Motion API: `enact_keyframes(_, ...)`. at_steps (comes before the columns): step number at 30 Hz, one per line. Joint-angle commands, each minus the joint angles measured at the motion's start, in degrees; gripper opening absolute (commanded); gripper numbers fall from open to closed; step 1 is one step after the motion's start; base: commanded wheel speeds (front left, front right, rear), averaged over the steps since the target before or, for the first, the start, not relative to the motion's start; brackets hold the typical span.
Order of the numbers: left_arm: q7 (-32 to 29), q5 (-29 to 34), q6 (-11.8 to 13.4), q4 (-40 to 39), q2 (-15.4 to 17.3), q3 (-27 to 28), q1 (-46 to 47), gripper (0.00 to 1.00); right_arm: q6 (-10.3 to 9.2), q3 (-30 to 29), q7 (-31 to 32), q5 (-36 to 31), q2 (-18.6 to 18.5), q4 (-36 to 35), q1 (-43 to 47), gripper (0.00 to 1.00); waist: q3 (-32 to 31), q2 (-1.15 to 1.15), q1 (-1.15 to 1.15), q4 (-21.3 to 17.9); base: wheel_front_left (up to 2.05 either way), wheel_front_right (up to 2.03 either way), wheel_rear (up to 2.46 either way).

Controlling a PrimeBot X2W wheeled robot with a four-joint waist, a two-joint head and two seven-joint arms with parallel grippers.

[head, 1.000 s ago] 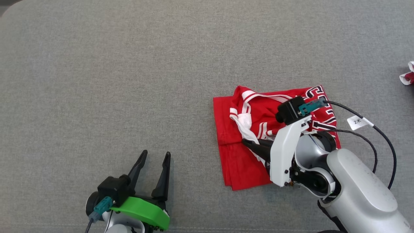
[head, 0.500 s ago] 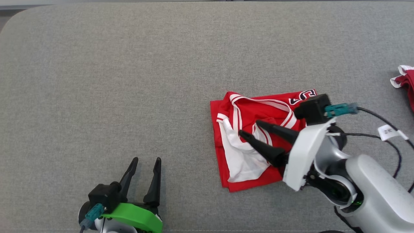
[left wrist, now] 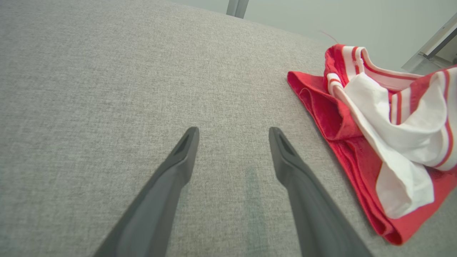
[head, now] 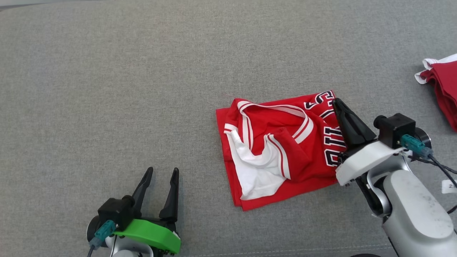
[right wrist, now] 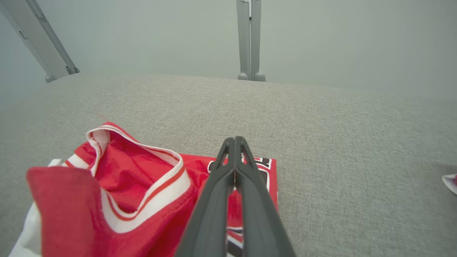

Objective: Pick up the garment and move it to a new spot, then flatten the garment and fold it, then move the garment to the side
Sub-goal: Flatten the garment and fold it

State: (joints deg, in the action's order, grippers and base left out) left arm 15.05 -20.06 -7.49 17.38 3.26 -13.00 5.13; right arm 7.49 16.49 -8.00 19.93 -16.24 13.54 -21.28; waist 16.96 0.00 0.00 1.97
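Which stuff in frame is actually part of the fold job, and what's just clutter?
In the job:
red jersey
right gripper, shut over its lettered end
left gripper, open, away from it

Lying about:
second red garment at the right edge

The left pincer (head: 162,170) has long, dark, tapering fingers (head: 170,200) on a bright green bracket (head: 150,233); the right pincer (head: 336,102) has a white bracket (head: 364,160). Each wrist carries a black camera block (head: 396,129) with a teal plug (head: 414,145) (black cables (head: 437,162) trailing). The forearm (head: 414,210) is pale grey.
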Motion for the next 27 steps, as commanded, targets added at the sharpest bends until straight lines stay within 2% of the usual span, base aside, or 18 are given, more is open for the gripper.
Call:
enact_keyframes(1, 0.14, 0.33, 0.02, 0.19, 0.41, -0.11, 0.88, 1.00, -0.03, -0.13, -1.53, -1.38, 0.86, 2.87, -1.29, 0.00, 0.49, 0.00, 0.00, 0.43, 0.00, 0.00, 0.00)
enact_keyframes(7, 0.14, 0.16, 0.02, 0.60, 0.74, -0.33, 1.31, 1.00, -0.02, 3.61, -4.72, -5.20, 4.69, 16.18, -6.05, 0.00, 0.69, 0.00, 0.00, 1.48, 0.00, 0.00, 0.00)
enact_keyframes(13, 0.14, -0.22, 0.01, 0.92, 0.54, -0.49, 1.21, 1.00, -0.02, 12.85, -6.41, -4.68, 6.09, 22.35, -8.69, 0.00, 0.33, 0.00, 0.00, 2.33, 0.00, 0.00, 0.00)
enact_keyframes(17, 0.14, -0.49, 0.01, 1.07, 0.38, -0.42, 1.00, 1.00, 0.00, 21.31, -6.70, -4.09, 5.38, 24.22, -9.48, 0.00, -0.34, 0.00, 0.00, 2.80, 0.00, 0.00, 0.00)
enact_keyframes(18, 0.14, -0.49, 0.01, 1.07, 0.38, -0.42, 1.00, 1.00, 0.00, 21.31, -6.70, -4.09, 5.38, 24.22, -9.48, 0.00, -0.34, 0.00, 0.00, 2.80, 0.00, 0.00, 0.00)
enact_keyframes(22, 0.14, -0.59, 0.01, 1.33, 0.24, -0.56, 0.59, 1.00, 0.01, 28.81, -6.96, -2.05, 4.41, 23.87, -9.96, 0.00, -1.05, 0.00, 0.00, 3.23, 0.00, 0.00, 0.00)
enact_keyframes(24, 0.14, -0.68, 0.01, 1.51, 0.10, -0.59, 0.18, 1.00, 0.00, 31.49, -7.05, -1.10, 3.42, 21.46, -10.62, 0.00, -1.46, 0.00, 0.00, 3.51, 0.00, 0.00, 0.00)
enact_keyframes(27, 0.14, -0.79, 0.01, 1.57, 0.05, -0.52, -0.14, 1.00, -0.01, 32.26, -7.08, -0.96, 2.92, 19.37, -10.01, 0.00, -1.69, 0.00, 0.00, 3.65, 0.00, 0.00, 0.00)
